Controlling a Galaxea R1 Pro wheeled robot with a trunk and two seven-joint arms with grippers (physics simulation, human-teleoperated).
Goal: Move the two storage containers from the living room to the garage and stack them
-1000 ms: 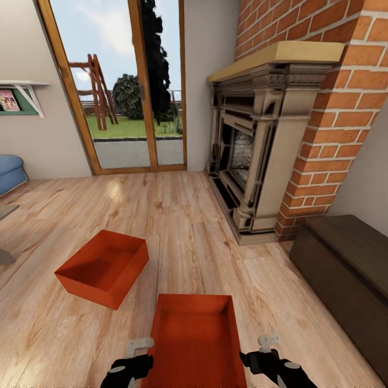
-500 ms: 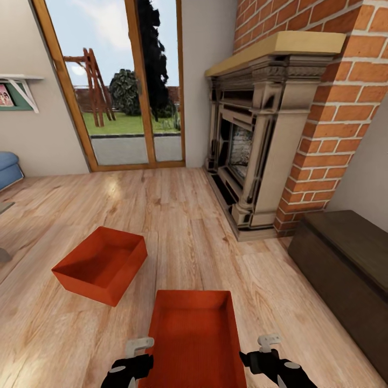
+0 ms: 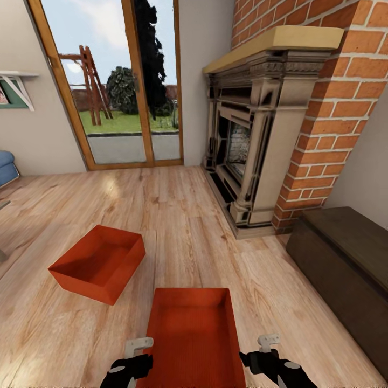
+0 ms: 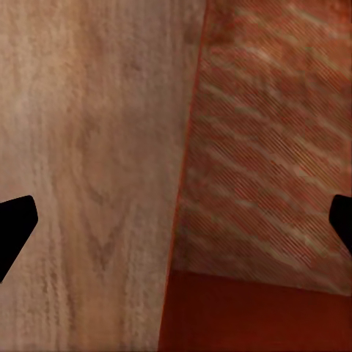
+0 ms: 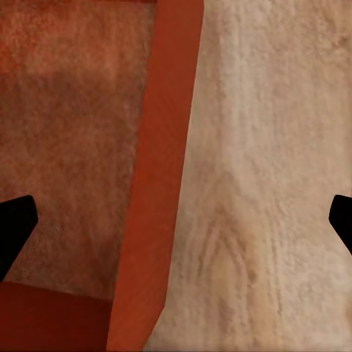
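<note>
In the living room, the left gripper [image 3: 138, 345] and right gripper [image 3: 268, 341], jaws spread, straddle the near box's [image 3: 194, 337] side walls, apparently to lift it; the second box [image 3: 97, 262] sits nearby on the plank floor [image 3: 178, 226].

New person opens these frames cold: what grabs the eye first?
Probably the near orange-red storage container, low in the head view between the left hand and the right hand, both open, each straddling one of its side walls. The second storage container sits on the wood-plank floor ahead and to the left. Behind them, the brick fireplace fills the right side, with the glass door to its left.
</note>
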